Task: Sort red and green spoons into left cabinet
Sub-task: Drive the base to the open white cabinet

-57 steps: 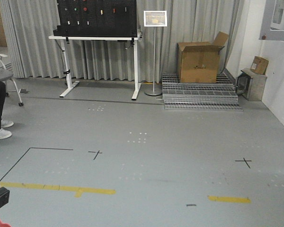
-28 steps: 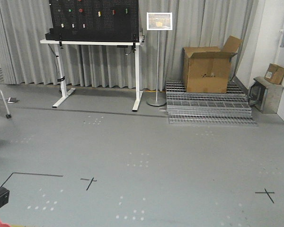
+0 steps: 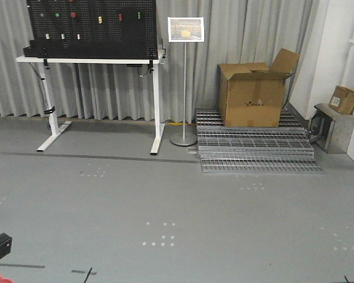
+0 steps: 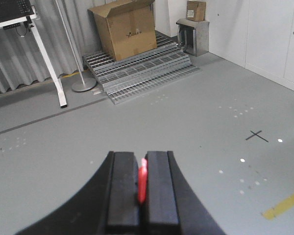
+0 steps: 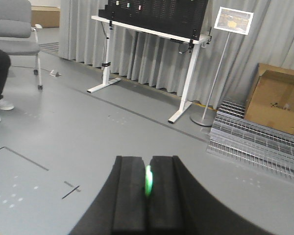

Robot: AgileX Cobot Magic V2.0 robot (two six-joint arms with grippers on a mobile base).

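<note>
- Holding the red spoon (image 4: 142, 188) edge-on, our left gripper (image 4: 141, 166) keeps its fingers narrow.
- Our right gripper (image 5: 148, 162) pinches the green spoon (image 5: 148, 181) above grey floor (image 5: 137, 127).

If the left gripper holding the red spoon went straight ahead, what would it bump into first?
Probably nothing soon: only bare grey floor lies ahead of the left gripper; farther on sit the metal grate steps, though depth is unclear.
</note>
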